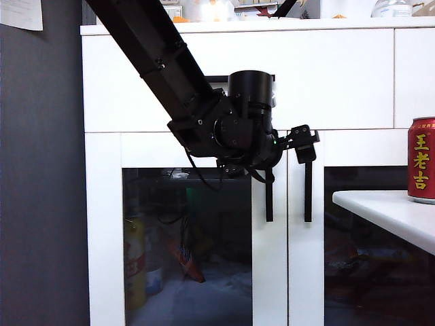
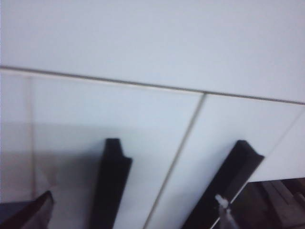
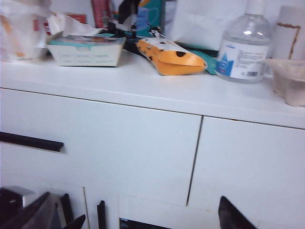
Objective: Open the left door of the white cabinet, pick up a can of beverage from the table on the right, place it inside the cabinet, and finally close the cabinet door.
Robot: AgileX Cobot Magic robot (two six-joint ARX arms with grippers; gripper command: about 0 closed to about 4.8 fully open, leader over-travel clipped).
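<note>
Left gripper (image 1: 304, 139) open, holding nothing, hovering at the top of the two black handles where the doors meet. Right gripper (image 3: 143, 214) also open, empty, facing the upper front of the white cabinet (image 1: 136, 81). Progress, as judged: nothing done yet. Left door (image 1: 190, 244) shut, its handle (image 1: 269, 197) ungrasped. White table (image 1: 394, 214) at right. Can (image 1: 421, 160) upright on the table: small, red, yellow characters. Remaining: open, pick, place, close.

The left gripper (image 1: 304, 139) is hanging open at the tops of the two black handles of the white cabinet (image 1: 136, 81), by the shut left door (image 1: 272, 258). The can of beverage (image 1: 422, 160) is standing upright on the table (image 1: 387, 210) at right.
</note>
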